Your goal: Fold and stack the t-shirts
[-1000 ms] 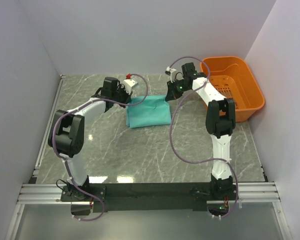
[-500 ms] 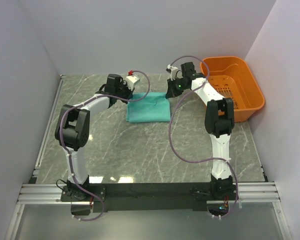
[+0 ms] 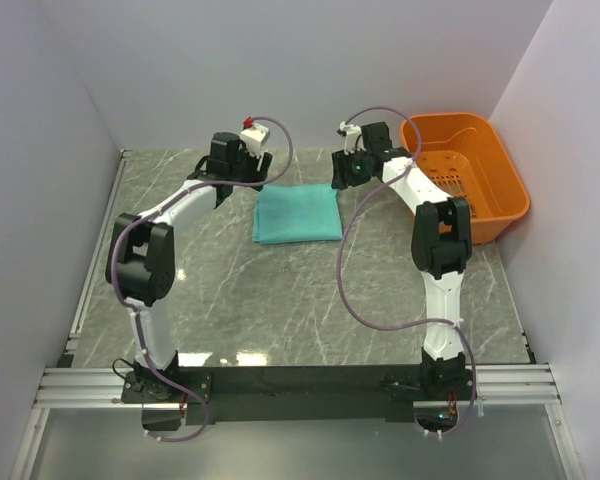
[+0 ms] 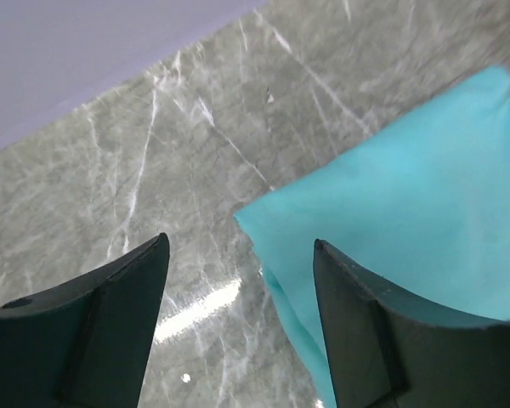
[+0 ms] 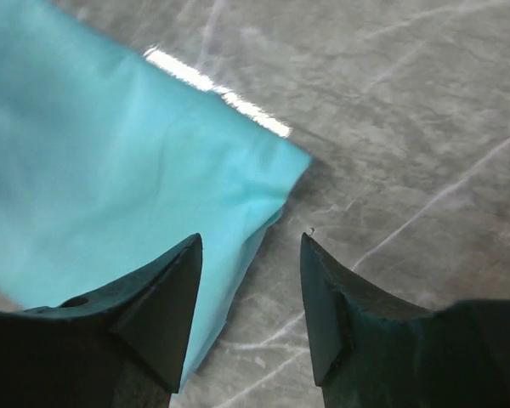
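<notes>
Both hands are up off the cloth vs 1 s back, jaws now apart. The t-shirt [image 3: 297, 213], skewed then, now lies squared.

L hand [image 4: 238, 246]: open, empty, hovers over the shirt's far-L corner. In the wrist view the corner shows between the fingers, below them, no contact.

T-shirt: folded teal rectangle, flat on the counter [image 3: 280, 300], mid-far area between the two arms. Only one seen, nothing stacked yet.

Handling (judgement): light, soft, limp, no stiffness. Layers prob. slide on each other, and the polished counter gives little grip. Pinch an edge or corner through all layers, and use both hands at matching corners so the fold doesn't sag open. A single-layer pinch would likely peel it apart.

R hand [image 5: 251, 240]: open, empty, above the far-R corner. The corner and its side edge sit under and just L of the finger gap, apart from the cloth.

Orange basket [image 3: 490, 222]: far R, well apart from the shirt. Can't tell if any cloth is inside.
</notes>
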`<state>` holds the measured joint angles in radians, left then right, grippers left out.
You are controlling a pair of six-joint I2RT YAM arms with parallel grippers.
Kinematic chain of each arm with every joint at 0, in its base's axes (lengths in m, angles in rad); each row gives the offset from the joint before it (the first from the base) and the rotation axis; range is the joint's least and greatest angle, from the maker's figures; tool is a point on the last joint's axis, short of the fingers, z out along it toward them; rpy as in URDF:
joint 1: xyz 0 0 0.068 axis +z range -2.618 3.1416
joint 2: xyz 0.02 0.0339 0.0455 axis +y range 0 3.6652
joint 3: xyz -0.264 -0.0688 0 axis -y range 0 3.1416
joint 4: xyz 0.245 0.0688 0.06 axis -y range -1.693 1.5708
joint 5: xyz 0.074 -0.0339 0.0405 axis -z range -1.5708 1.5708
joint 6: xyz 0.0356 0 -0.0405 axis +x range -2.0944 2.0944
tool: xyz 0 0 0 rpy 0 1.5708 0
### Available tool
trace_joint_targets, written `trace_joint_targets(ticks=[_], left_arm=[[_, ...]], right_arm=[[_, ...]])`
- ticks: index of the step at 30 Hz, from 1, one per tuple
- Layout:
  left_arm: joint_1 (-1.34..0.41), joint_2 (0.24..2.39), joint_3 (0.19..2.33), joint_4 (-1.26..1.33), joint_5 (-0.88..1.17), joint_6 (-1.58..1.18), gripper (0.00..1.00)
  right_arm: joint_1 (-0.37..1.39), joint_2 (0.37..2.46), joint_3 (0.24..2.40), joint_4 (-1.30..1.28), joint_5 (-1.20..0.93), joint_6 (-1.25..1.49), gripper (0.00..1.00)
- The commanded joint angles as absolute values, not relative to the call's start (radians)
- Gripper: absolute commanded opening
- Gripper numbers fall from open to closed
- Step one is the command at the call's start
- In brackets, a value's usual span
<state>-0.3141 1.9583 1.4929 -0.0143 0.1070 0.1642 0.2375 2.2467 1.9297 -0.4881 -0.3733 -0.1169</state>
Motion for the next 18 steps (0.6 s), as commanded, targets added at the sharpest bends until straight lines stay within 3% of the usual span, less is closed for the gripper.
trace_joint_targets(ticks=[1,4,5,8,13,18], left_arm=[[-0.325,1.832,1.523,-0.059,0.08,0.054,0.73],[-0.324,1.818,1.511,-0.116,0.217,-0.039,0.69],[-0.324,1.831,1.508,-0.147,0.253,-0.061,0.66],[-0.324,1.879,1.496,-0.147,0.356,-0.159,0.58],[-0.322,1.971,1.509,-0.134,0.374,-0.271,0.53],[-0.324,2.081,1.557,-0.117,0.368,-0.311,0.52]], right_arm=[[0.238,2.1,1.896,-0.44,-0.49,-0.187,0.55],[0.239,2.105,1.916,-0.575,-0.72,-0.34,0.44],[0.242,2.127,1.922,-0.616,-0.773,-0.333,0.35],[0.273,2.184,1.968,-0.682,-0.761,-0.328,0.24],[0.29,2.209,1.922,-0.589,-0.64,-0.155,0.25],[0.291,2.335,2.052,-0.597,-0.48,-0.037,0.23]])
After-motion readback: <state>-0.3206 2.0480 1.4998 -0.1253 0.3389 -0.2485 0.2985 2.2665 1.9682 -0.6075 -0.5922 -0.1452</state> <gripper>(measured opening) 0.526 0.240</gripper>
